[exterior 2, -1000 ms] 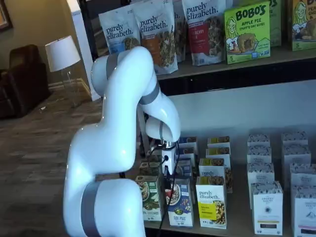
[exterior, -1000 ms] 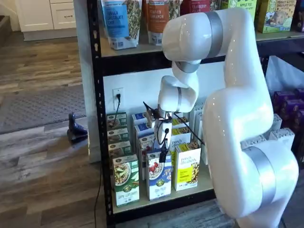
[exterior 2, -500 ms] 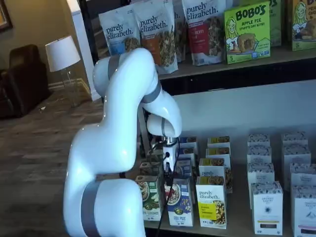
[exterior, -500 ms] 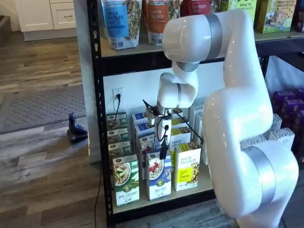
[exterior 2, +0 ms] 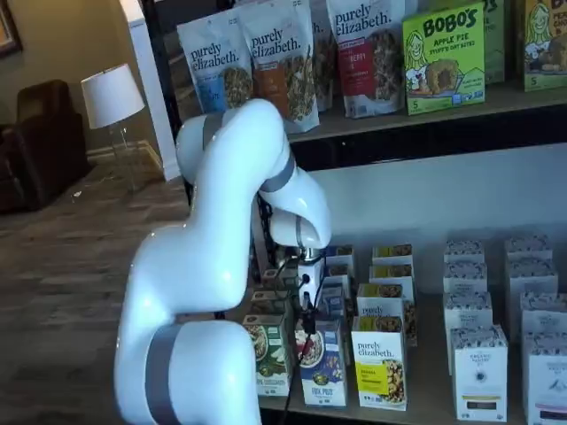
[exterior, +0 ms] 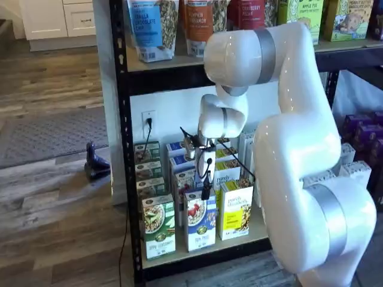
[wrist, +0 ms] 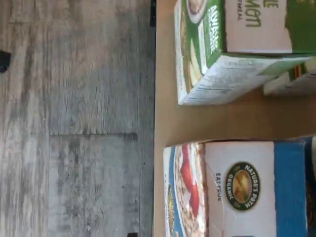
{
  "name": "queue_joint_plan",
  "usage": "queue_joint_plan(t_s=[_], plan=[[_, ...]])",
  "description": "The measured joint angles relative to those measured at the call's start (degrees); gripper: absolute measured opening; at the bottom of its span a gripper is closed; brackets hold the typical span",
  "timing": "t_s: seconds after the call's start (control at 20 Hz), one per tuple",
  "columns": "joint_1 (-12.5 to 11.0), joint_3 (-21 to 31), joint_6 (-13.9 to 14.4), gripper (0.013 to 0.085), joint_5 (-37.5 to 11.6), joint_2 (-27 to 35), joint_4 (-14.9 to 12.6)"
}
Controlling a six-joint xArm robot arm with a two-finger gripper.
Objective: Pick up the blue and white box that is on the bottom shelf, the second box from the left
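The blue and white box (exterior: 200, 222) stands upright at the front of the bottom shelf (exterior: 254, 234), between a green-and-white box (exterior: 158, 227) and a yellow box (exterior: 236, 209). It shows in both shelf views (exterior 2: 322, 363) and fills part of the wrist view (wrist: 237, 187), with the red berries on its face. My gripper (exterior: 206, 192) hangs just above the box's top, its black fingers pointing down. It also shows in a shelf view (exterior 2: 309, 320). The fingers are seen side-on with no plain gap. They hold nothing that I can see.
More rows of the same boxes stand behind the front ones. White boxes (exterior 2: 478, 372) stand further right on the shelf board (exterior 2: 430, 394). The green-and-white box (wrist: 232, 49) is close beside the target. Pouches (exterior: 149, 27) fill the upper shelf. Wood floor (wrist: 74, 118) lies below.
The arm has leaned a little further towards the shelves. The gripper has shifted slightly over the blue and white box's top. The boxes have not moved.
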Motion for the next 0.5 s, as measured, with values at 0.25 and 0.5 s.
queue_joint_plan(t_s=[0.25, 0.5], plan=[[-0.32, -3.43, 1.4, 0.085, 2.04, 2.38, -1.94], [-0.14, -6.17, 3.32, 0.085, 3.0, 4.93, -4.05]])
